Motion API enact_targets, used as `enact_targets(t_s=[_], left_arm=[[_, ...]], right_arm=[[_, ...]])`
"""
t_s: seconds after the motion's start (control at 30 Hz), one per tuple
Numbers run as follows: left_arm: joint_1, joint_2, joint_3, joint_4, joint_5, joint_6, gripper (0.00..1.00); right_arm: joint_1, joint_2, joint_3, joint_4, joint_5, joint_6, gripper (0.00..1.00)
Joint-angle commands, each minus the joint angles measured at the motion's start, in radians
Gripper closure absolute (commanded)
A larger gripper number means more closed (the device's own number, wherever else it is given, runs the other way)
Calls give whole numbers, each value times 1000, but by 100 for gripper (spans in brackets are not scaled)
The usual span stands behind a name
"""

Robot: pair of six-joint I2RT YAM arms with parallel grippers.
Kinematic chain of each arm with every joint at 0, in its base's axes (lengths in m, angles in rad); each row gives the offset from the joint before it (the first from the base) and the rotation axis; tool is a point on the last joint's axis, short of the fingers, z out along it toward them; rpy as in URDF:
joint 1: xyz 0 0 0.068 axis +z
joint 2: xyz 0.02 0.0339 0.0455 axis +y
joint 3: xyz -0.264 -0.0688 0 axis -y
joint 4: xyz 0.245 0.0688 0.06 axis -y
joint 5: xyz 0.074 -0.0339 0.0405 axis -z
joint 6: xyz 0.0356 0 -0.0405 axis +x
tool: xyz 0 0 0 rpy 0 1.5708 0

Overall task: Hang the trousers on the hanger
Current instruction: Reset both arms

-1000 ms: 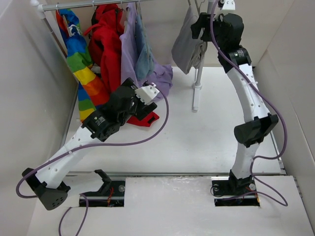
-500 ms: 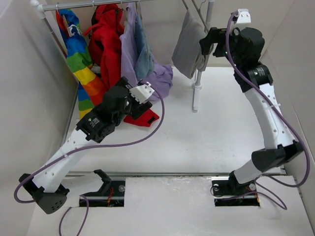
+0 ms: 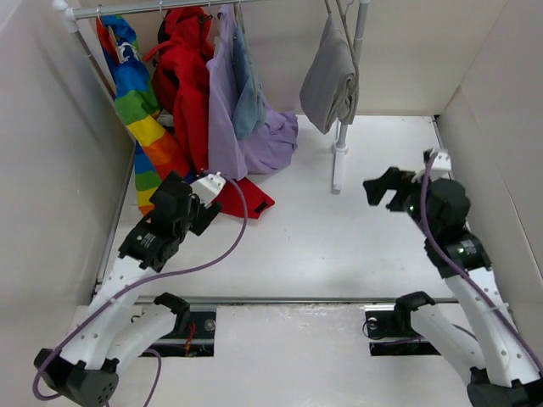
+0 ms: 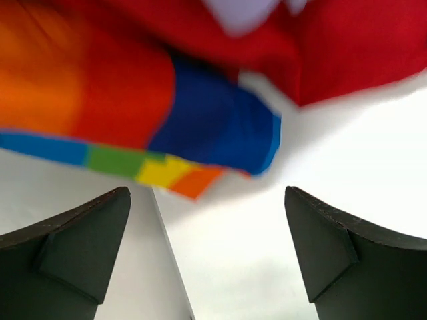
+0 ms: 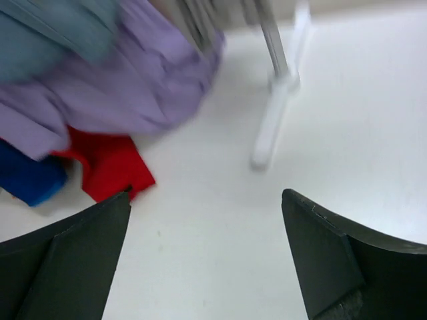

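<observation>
The grey-beige trousers hang draped over the slim grey hanger at the top right, beside the rack's upright post. My right gripper is open and empty, raised over the table, well in front of and below the trousers; its fingers stand wide apart in the right wrist view. My left gripper is open and empty near the hem of the rainbow garment. The left wrist view shows that hem just past the spread fingers. The trousers' lower edge shows at the top of the right wrist view.
A rail holds the rainbow garment, a red coat, a lilac garment and a small blue-grey one. The rack's post and foot stand mid-table, also in the right wrist view. White walls close in left and right.
My right gripper has left the hanging trousers and dropped back toward the near right. My left arm has pulled back from the red coat toward the near left.
</observation>
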Motion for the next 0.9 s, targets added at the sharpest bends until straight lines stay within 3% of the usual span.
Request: enact_targets(t_s=[0.0,0.13,0.33,0.53,0.73,0.87], left_arm=[[70,-1,-106,22,5,-57,1],[203,-1,-191,76,14,-115,1],[326,-1,-300,155,34,-223,1],[426,-21,-312,191,71,-240,1],[460,-32,-312,169,186,-240,1],[469,-50,-312,169,186,-240,1]], right_arm=[[-21,-68,-219,-20,64,213,0],[-21,-251,-441,-30,181,336,0],[-21,-464,-494,-78,306,377,0],[-21,-461,-475,-129,357,367,0],[-21,-402,-466,-109,348,367,0],[-21,-356,-439,-100,348,356,0]])
